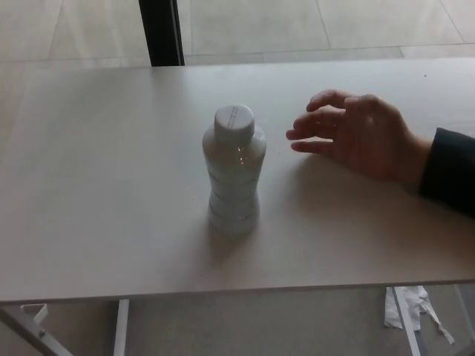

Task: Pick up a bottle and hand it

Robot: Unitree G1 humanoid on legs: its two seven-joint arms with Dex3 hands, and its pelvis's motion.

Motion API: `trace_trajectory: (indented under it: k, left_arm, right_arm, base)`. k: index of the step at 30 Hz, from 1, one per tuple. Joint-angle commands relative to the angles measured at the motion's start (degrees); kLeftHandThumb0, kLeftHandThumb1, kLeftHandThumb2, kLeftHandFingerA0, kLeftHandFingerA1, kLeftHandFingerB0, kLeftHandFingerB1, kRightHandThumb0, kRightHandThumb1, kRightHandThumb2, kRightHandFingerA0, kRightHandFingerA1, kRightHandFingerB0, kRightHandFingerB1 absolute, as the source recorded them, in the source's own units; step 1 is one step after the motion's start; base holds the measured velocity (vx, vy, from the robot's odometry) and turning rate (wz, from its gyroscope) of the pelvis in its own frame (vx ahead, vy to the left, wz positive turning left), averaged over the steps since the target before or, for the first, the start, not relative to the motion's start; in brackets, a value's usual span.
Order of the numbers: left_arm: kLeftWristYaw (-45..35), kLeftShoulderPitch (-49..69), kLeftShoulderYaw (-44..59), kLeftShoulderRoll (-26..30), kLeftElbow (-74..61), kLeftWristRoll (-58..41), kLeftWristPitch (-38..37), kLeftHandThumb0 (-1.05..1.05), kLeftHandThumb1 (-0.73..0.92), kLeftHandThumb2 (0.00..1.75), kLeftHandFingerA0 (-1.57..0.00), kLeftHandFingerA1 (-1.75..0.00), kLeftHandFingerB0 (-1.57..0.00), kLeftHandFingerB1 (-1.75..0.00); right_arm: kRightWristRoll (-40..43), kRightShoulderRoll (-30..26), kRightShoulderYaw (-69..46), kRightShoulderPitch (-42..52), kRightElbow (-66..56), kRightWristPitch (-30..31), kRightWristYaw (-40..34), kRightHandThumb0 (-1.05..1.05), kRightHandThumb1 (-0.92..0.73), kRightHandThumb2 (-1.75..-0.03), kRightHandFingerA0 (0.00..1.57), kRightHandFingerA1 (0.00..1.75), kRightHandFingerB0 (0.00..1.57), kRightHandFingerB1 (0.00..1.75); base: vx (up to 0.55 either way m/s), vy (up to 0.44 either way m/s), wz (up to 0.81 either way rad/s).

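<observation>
A white bottle with a white screw cap stands upright near the middle of the pale table. A person's hand with a dark sleeve reaches in from the right, fingers spread toward the bottle and a short gap away from it. Neither of my hands shows in the head view.
A dark vertical post rises behind the table's far edge over a tiled floor. White table legs show below the near edge at the left, and crumpled white material lies on the floor at the lower right.
</observation>
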Motion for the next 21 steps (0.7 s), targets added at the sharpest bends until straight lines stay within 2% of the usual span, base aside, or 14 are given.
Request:
trace_trajectory:
  k: [1,2,4,5,6,8,9,10,11,13,14,18,19,21]
  left_arm:
    - [4.39,-3.97,-3.7,4.39,-9.62,3.61,8.51,-0.61,0.37,0.57,-1.05,-0.52,-0.6,-0.43]
    - [4.65,-4.71,-5.13,4.27,-9.91,4.41,8.37,-0.62,0.34,0.71,-1.21,-0.82,-0.54,-0.48]
    - [3.09,-6.32,-9.4,4.25,-10.26,5.22,8.2,-0.62,0.37,0.73,-1.19,-0.77,-0.5,-0.48]
    - [1.4,-7.31,-11.89,4.14,-10.32,4.87,7.85,-0.64,0.39,0.71,-1.06,-0.64,-0.47,-0.48]
    - [0.62,-8.08,-13.73,3.75,-10.78,4.31,8.21,-0.54,0.44,0.54,-0.95,-0.49,-0.51,-0.4]
    - [-0.14,-9.05,-16.4,3.25,-11.26,3.81,8.64,-0.61,0.37,0.72,-0.85,-0.59,-0.42,-0.49]
    - [-0.53,-9.08,-17.73,2.42,-12.71,2.82,10.19,-0.55,0.43,0.54,-0.87,-0.49,-0.47,-0.41]
    - [-0.9,-9.58,-19.42,1.68,-13.78,2.21,11.39,-0.63,0.39,0.72,-0.76,-0.57,-0.41,-0.49]
    - [-0.98,-9.96,-21.05,0.9,-14.46,2.14,12.38,-0.65,0.39,0.74,-0.69,-0.57,-0.38,-0.49]
    - [-1.59,-10.46,-24.71,-1.1,-15.22,2.2,12.74,-0.67,0.4,0.75,-0.7,-0.61,-0.37,-0.51]
    - [-1.46,-9.95,-28.48,-3.26,-15.79,3.0,13.81,-0.65,0.38,0.78,-0.54,-0.59,-0.32,-0.49]
    - [-0.61,-8.95,-32.74,-5.73,-15.99,4.28,14.44,-0.64,0.39,0.78,-0.53,-0.58,-0.31,-0.48]
    - [-1.03,-8.49,-37.43,-8.35,-14.58,5.67,12.68,-0.66,0.4,0.79,-0.51,-0.6,-0.3,-0.49]
    - [-0.66,-8.02,-39.46,-9.32,-14.28,6.64,11.2,-0.71,0.43,0.79,-0.48,-0.6,-0.31,-0.49]
  right_arm:
    - [5.49,-0.23,-1.17,0.28,-0.55,-1.83,3.01,-0.5,-0.38,-0.72,0.36,0.54,0.28,0.43]
    - [5.63,-0.14,-1.06,0.49,-1.07,-1.41,2.85,-0.42,-0.49,-0.55,0.4,0.47,0.35,0.32]
    - [5.79,0.01,-0.9,1.04,-2.16,-0.64,2.36,-0.49,-0.39,-0.71,0.31,0.53,0.29,0.43]
    - [5.06,-0.13,-0.58,1.16,-2.15,-0.87,1.76,-0.49,-0.4,-0.71,0.32,0.52,0.3,0.43]
    - [5.59,-0.23,-0.65,0.97,-1.75,-0.93,2.11,-0.48,-0.39,-0.71,0.33,0.53,0.3,0.43]
    - [5.72,-0.37,-0.58,0.76,-0.99,-1.55,2.36,-0.48,-0.39,-0.71,0.33,0.54,0.3,0.44]
    - [4.52,-0.25,-0.11,1.21,-1.18,-2.12,1.62,-0.5,-0.39,-0.72,0.34,0.54,0.3,0.44]
    - [4.8,-0.49,0.02,0.98,-0.62,-2.11,2.09,-0.5,-0.39,-0.72,0.33,0.54,0.31,0.44]
    - [5.18,-0.26,0.14,1.38,-1.73,-1.11,1.87,-0.43,-0.5,-0.56,0.35,0.47,0.36,0.33]
    - [6.07,-0.22,0.12,1.22,-1.72,-1.17,2.3,-0.39,-0.51,-0.56,0.33,0.46,0.36,0.32]
    - [6.48,-0.32,0.15,1.11,-1.16,-1.25,2.81,-0.4,-0.51,-0.56,0.33,0.47,0.36,0.32]
    - [6.4,-0.32,0.82,1.3,-1.77,-0.65,2.35,-0.42,-0.5,-0.56,0.36,0.46,0.37,0.33]
    - [5.24,-0.48,1.45,1.6,-2.86,-0.46,1.43,-0.49,-0.4,-0.73,0.34,0.54,0.3,0.44]
    - [5.41,-0.52,1.76,1.34,-3.47,-0.22,1.18,-0.44,-0.51,-0.57,0.43,0.48,0.37,0.33]
  base:
    - [0.0,0.0,0.0]
    - [0.0,0.0,0.0]
    - [0.0,0.0,0.0]
    - [0.0,0.0,0.0]
    - [0.0,0.0,0.0]
    - [0.0,0.0,0.0]
    - [0.0,0.0,0.0]
    - [0.0,0.0,0.0]
    - [0.0,0.0,0.0]
    - [0.0,0.0,0.0]
    - [0.0,0.0,0.0]
    - [0.0,0.0,0.0]
    - [0.0,0.0,0.0]
    - [0.0,0.0,0.0]
